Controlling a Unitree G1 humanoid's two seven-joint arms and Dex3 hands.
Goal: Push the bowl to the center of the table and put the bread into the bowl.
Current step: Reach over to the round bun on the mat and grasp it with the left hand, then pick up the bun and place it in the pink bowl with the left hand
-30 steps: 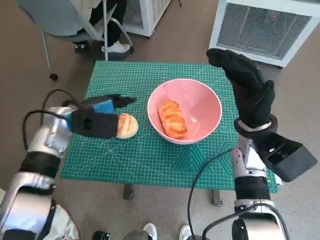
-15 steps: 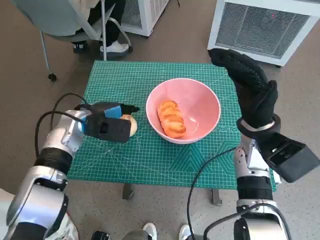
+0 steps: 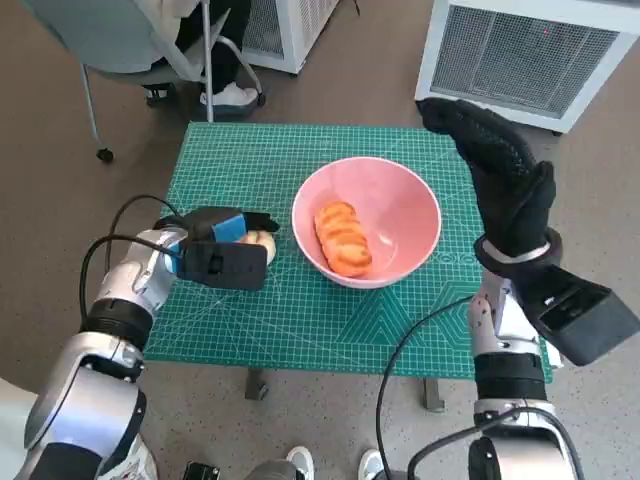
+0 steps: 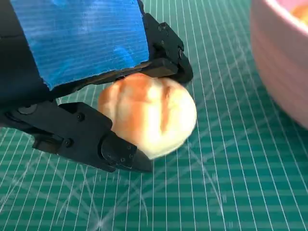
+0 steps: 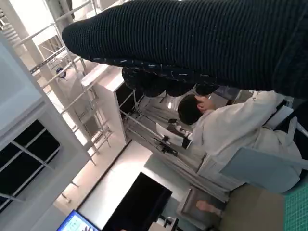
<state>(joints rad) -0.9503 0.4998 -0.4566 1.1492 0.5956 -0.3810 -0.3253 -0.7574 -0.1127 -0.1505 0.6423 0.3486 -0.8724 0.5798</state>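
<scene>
A pink bowl stands near the middle of the green mat, with a long braided bread lying inside it. Left of the bowl a round bread roll sits on the mat, mostly covered by my left hand. In the left wrist view the roll is clasped between black fingers on one side and another finger on the opposite side, and the bowl wall is close by. My gloved right hand is raised above the table's right edge, fingers stretched out, holding nothing.
A white grilled appliance stands on the floor behind the table at the right. A chair with a seated person's feet is at the back left. The right wrist view shows a person in white.
My left hand has moved over the round roll and its fingers have closed around it. The right hand has stayed raised. The head camera shifted slightly.
</scene>
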